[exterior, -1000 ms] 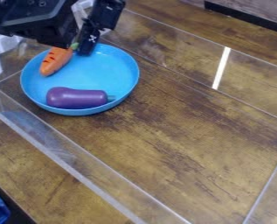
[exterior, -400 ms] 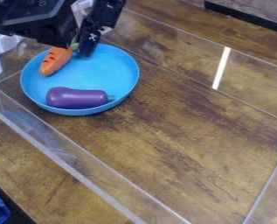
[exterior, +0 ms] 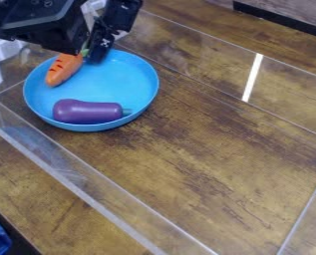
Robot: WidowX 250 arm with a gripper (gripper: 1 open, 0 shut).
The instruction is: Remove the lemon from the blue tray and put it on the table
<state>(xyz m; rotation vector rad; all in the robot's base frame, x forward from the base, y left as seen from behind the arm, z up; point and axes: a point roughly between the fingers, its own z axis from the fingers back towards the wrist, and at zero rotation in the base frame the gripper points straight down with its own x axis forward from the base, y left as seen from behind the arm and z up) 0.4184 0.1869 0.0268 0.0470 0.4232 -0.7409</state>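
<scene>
Lemon (exterior: pixel 86 49) not visible, no yellow sliver

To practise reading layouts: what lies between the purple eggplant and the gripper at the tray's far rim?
In the camera view, only bare blue tray floor separates the eggplant from the gripper; the orange carrot sits off to the left on the rim.

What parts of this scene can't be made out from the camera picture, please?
- The lemon: none shows in the only view; if present, the hand at the blue tray's far rim covers it.
- The hand's grip: its tips are dark and small, so open or shut is unclear.
- The carrot: its far end runs under the hand.
- The arm: cut off by the top edge.
</scene>
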